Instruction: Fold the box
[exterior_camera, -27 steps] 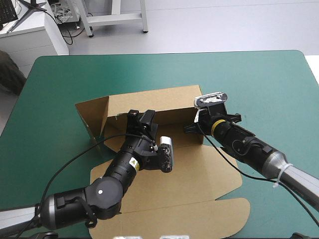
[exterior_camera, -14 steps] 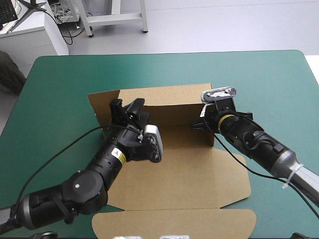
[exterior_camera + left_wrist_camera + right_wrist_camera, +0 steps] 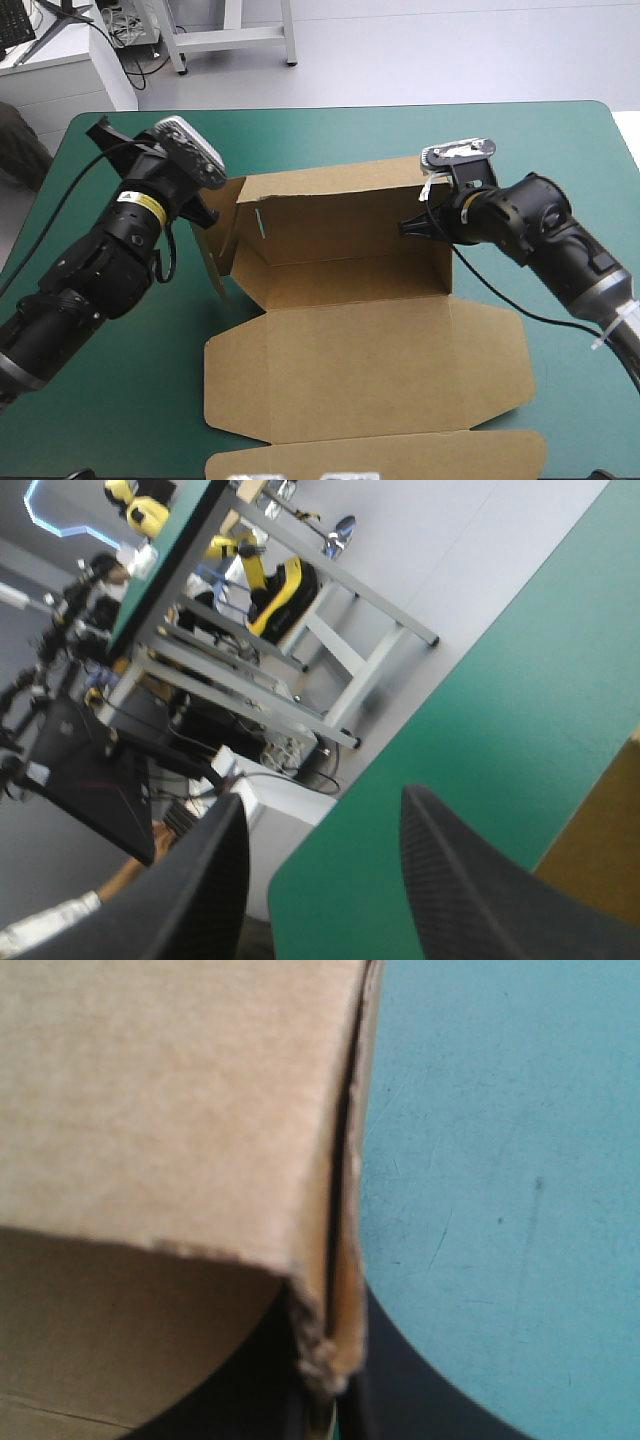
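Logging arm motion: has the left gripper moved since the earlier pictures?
Yes. The left gripper went from over the box toward the table's far left corner, and now stands outside the box's left wall.

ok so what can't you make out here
right claw tips: right wrist view, covered by the box wall they pinch
box's nearest flap: high view, cut off by the bottom edge
left claw: high view, mostly hidden under its own wrist
box, left wrist view: only a brown corner shows

The box [image 3: 360, 370] runs off the high view's bottom edge, its wall partly hiding the fingers [image 3: 420, 1400] of the right gripper [image 3: 322, 1405].
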Controlling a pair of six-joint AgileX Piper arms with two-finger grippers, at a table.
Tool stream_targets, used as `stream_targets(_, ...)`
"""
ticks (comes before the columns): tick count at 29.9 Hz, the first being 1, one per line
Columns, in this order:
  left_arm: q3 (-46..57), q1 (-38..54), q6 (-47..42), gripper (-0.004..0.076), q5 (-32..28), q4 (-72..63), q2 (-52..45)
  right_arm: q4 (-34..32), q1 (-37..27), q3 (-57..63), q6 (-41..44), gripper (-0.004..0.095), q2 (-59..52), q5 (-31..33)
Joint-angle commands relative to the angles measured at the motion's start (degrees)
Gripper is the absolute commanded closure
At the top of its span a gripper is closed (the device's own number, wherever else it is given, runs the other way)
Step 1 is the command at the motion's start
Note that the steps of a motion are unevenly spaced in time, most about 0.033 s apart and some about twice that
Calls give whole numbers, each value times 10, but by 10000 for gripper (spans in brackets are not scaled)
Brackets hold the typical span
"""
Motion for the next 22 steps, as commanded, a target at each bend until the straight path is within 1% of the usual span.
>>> stream_targets(1, -20, 69, 11, 381, -43, -74, -10, 79, -57, -67, -82, 928, 10, 22)
stream_targets(4, -20, 123, 54, 386, -47, -162, -10, 123, -100, -116, -133, 928, 54, 88)
stream_targets(7, -19, 174, 111, 421, -35, -282, -10, 130, -124, -158, -156, 928, 105, 145)
stream_targets(10, -4, 215, 155, 452, -17, -388, -10, 127, -128, -188, -177, 928, 157, 150)
stream_targets(12, 11, 232, 175, 458, -11, -432, -10, 127, -128, -203, -182, 928, 187, 150)
stream_targets(16, 59, 238, 180, 458, -5, -460, -22, 127, -128, -217, -192, 928, 249, 150)
stream_targets(18, 95, 238, 180, 459, -16, -468, -35, 127, -128, -217, -200, 928, 271, 148)
stream_targets(22, 173, 238, 176, 459, -58, -481, -89, 128, -128, -217, -205, 928, 313, 140)
